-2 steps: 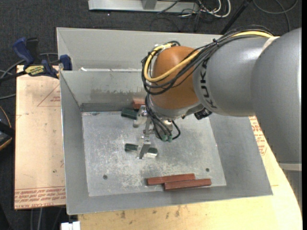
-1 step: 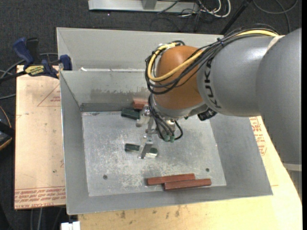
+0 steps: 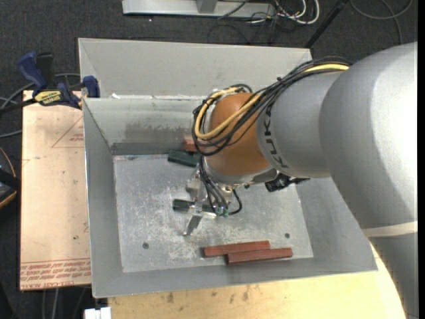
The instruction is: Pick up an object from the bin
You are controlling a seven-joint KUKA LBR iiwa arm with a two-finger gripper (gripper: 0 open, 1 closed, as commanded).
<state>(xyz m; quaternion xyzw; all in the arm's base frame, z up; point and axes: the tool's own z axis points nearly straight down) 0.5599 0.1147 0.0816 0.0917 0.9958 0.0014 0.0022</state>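
My gripper [image 3: 186, 216] hangs low over the middle of the bin floor, below the arm's orange wrist cover. Its two fingers are spread apart, one behind and one in front, with a dark green block between them, its end sticking out to the left. Two long reddish-brown bars [image 3: 247, 251] lie side by side near the front wall, a short way to the gripper's front right. A dark green flat piece [image 3: 180, 157] rests by the back wall, behind the gripper. A small reddish-brown block [image 3: 189, 143] sits just behind the green piece, partly hidden by the wrist.
The arm reaches in from the right and covers the bin's right rear part. The sloped bin walls rise on all sides. Open floor lies to the left of the gripper.
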